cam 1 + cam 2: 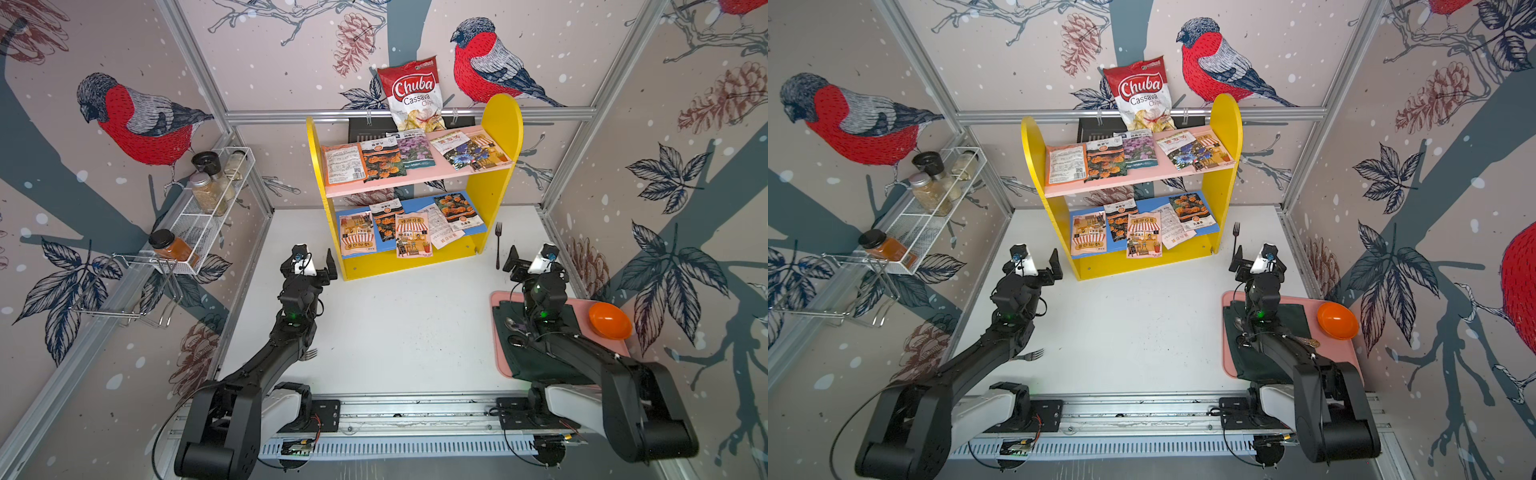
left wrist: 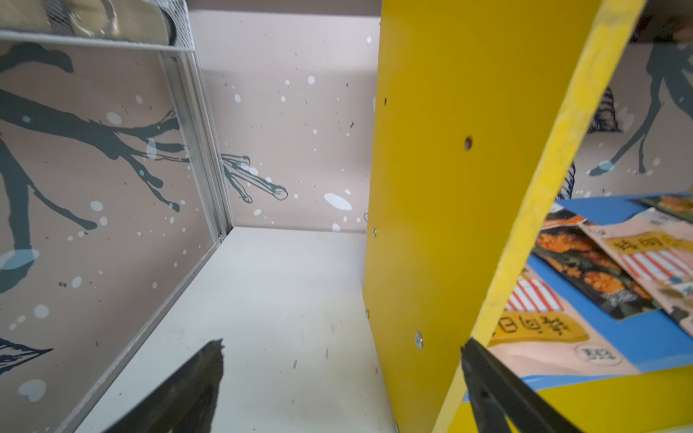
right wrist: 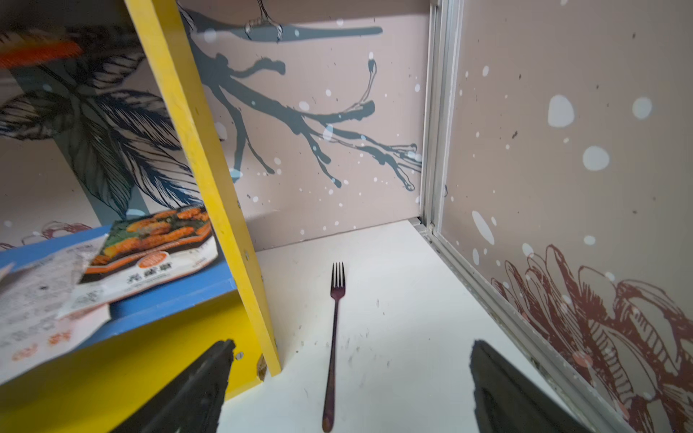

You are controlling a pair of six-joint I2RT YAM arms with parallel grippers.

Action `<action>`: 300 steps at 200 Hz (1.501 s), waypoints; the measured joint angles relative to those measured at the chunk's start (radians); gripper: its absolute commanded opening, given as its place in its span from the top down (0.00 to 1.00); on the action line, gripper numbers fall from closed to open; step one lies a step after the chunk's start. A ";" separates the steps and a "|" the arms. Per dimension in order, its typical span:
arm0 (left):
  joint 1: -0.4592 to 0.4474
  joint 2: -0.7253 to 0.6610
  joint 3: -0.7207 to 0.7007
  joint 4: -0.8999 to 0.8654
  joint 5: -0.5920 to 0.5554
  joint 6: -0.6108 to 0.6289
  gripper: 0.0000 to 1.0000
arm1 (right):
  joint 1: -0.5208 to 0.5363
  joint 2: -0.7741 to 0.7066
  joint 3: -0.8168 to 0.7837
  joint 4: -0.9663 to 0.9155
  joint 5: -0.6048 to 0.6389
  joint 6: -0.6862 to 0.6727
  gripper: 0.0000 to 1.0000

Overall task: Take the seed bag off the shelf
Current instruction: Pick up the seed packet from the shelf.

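While the left gripper (image 1: 309, 266) and right gripper (image 1: 534, 262) were held open, the seed bag (image 1: 357, 233) was found ahead-right of the left.

The table (image 1: 395, 332) lies bare in the middle and up to the shelf (image 1: 415, 259) front, so both boards stand open to a frontal reach. The pink upper board (image 1: 432, 172) roofs the blue lower board (image 1: 417, 204), leaving a low slot. Yellow side panels (image 1: 503, 137) close each end; the left one stands ahead of the left gripper (image 2: 341, 348). A fork (image 1: 498, 245) lies in the lane between the right panel and the right wall (image 1: 582, 249). A pink tray (image 1: 505, 296) fills the near right side; a wire rack (image 1: 216, 208) juts from the left wall (image 1: 104, 291)
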 measured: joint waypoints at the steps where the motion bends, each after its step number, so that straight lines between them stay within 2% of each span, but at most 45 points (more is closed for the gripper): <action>1: -0.003 -0.006 0.002 -0.008 -0.003 -0.004 0.02 | 0.004 -0.008 0.004 -0.010 0.000 0.000 0.00; 39: -0.101 -0.113 0.094 -0.259 -0.041 -0.097 0.02 | 0.095 -0.142 0.120 -0.241 0.026 0.037 0.00; 79: -0.222 -0.144 0.245 -0.531 -0.039 -0.224 0.03 | 0.213 -0.226 0.289 -0.500 0.043 0.116 0.00; 110: -0.259 -0.146 0.375 -0.703 0.039 -0.303 0.03 | 0.282 -0.230 0.467 -0.686 0.000 0.200 0.00; 164: -0.268 -0.197 0.521 -0.857 0.239 -0.372 0.02 | 0.332 -0.097 0.832 -0.953 -0.213 0.371 0.01; 229: -0.268 -0.201 0.702 -0.944 0.391 -0.401 0.02 | 0.340 0.158 1.205 -1.105 -0.473 0.521 0.09; 263: -0.268 -0.180 0.772 -0.991 0.433 -0.433 0.02 | 0.365 0.267 1.339 -1.170 -0.531 0.550 0.11; 300: -0.268 -0.145 0.837 -1.038 0.456 -0.460 0.02 | 0.397 0.359 1.454 -1.219 -0.541 0.567 0.15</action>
